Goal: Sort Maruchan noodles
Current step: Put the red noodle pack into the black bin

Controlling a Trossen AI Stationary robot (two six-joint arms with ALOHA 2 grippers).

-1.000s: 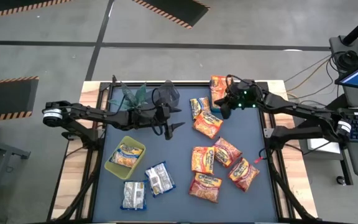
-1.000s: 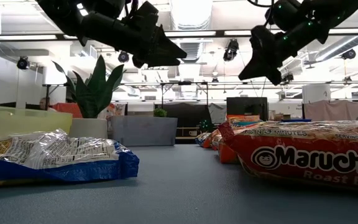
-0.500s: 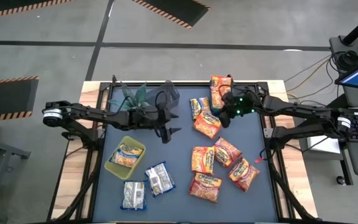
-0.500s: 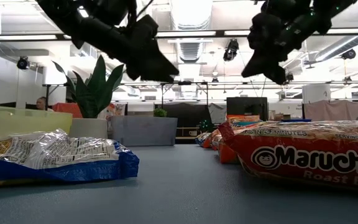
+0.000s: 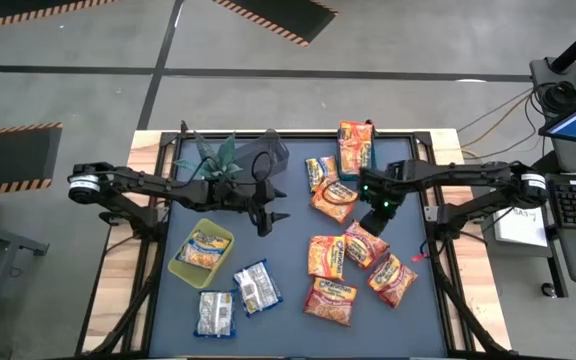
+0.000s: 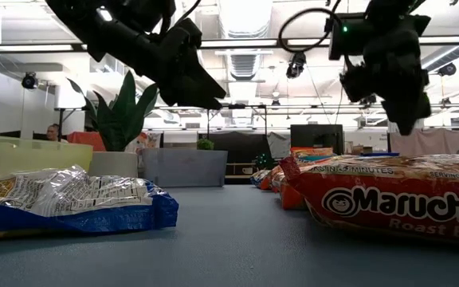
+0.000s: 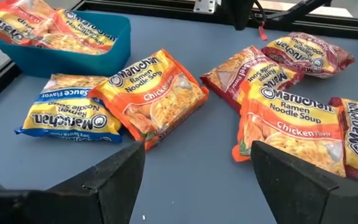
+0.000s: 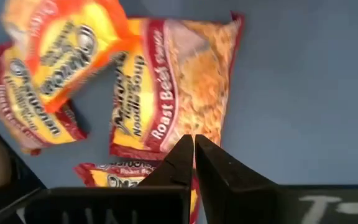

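The table has a dark blue top, and both arms reach in over its far half. The plant stands at the far left corner with a dark bin beside it, and a yellow-green bin sits nearer on the left with one packet inside. The noodles lie in groups — orange-red packets scattered over the right half, a blue tray at the far edge holding two more, and two whitish-silver packets near the front left. The left gripper hangs mid-table just right of the plant, its fingers spread wide and holding nothing; a chicken packet and a yellow-and-blue one lie ahead of it. The right gripper hovers above a roast beef packet — its fingers pressed together, empty.
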